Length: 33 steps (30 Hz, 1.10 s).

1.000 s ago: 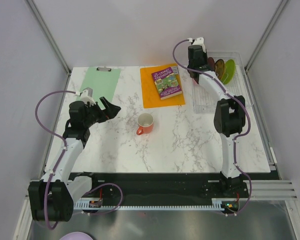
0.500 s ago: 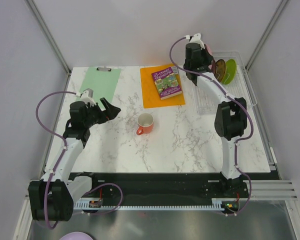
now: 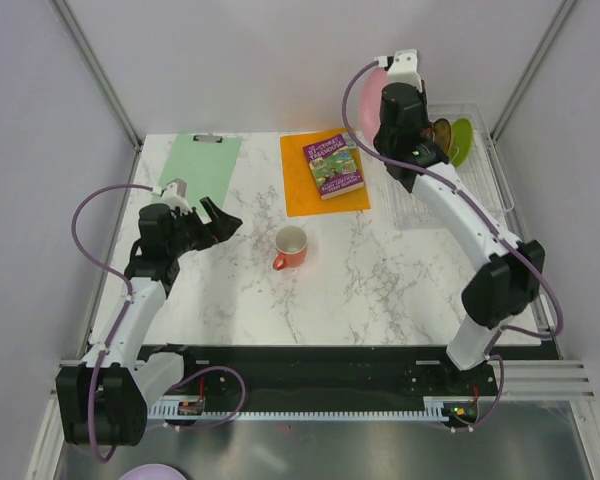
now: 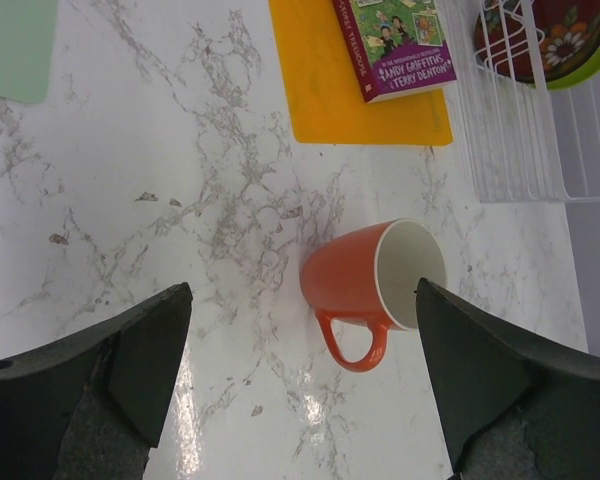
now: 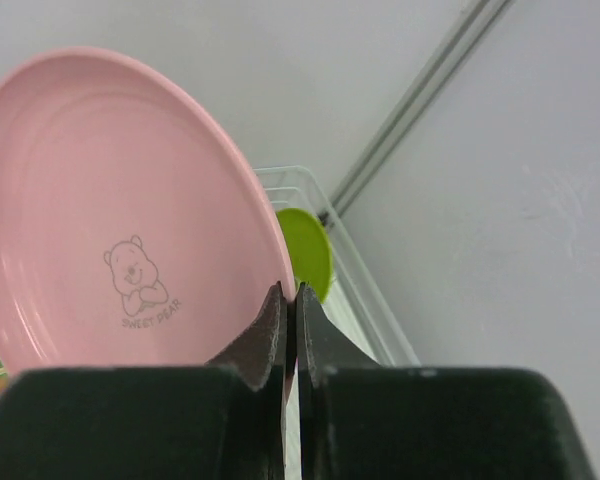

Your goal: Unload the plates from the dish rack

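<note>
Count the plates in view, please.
4. The pink plate is held by the right fingers; the dark red plate, brown-and-yellow plate and lime green plate stand in the dish rack.

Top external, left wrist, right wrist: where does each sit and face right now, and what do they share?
Top external: above and behind the bases, looking down on the table; both arms show.
Left wrist: on the left arm, looking down at the mug; the open left pincer frames it.
Right wrist: up high, facing the back wall; the right pincer is shut on the pink plate.
Shared: top and left wrist both show mug, book and dish rack.
</note>
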Tool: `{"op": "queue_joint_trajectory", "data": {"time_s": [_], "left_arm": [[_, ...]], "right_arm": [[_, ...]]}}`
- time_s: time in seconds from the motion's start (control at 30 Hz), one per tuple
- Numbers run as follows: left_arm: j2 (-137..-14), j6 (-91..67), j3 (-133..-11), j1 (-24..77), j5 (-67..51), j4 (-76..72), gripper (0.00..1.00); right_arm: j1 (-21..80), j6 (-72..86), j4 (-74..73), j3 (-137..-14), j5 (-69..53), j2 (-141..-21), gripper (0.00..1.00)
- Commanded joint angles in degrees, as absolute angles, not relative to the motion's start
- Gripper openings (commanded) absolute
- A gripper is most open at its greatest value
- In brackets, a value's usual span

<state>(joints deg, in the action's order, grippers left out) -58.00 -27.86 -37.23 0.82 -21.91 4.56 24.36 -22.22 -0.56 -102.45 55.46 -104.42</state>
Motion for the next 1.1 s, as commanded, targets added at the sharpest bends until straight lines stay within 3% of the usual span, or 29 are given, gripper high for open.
{"op": "queue_joint_trajectory", "data": {"time_s": [0.0,0.27,0.6,0.9,0.97,1.07], "left_arm": [[-56.69,-31.63,-38.41,0.53,-28.99,0.36,1.0],[-54.23,-36.03,-34.02,0.62,-33.05,-9.93,0.96],[-50.98,-37.7,-28.22,0.7,-33.57,-16.78,0.95],[-49.83,-39.64,-26.46,1.14,-34.37,-20.91,0.93],[-49.83,-39.64,-26.37,1.32,-34.63,-21.62,0.89],[-50.1,-39.55,-26.19,1.41,-34.98,-22.06,0.58]], "right_arm": [[27.67,-3.64,-11.59,-96.08,44.05,-90.54,0.0],[34.27,9.66,-13.8,-81.75,29.55,-82.0,0.0],[44.29,18.63,-12.92,-76.03,21.45,-80.59,0.0],[47.37,23.46,-10.11,-73.57,16.18,-81.12,0.0],[47.46,24.34,-8.44,-72.51,12.84,-81.12,0.0],[47.46,26.1,-6.42,-71.37,8.36,-81.3,0.0]]}}
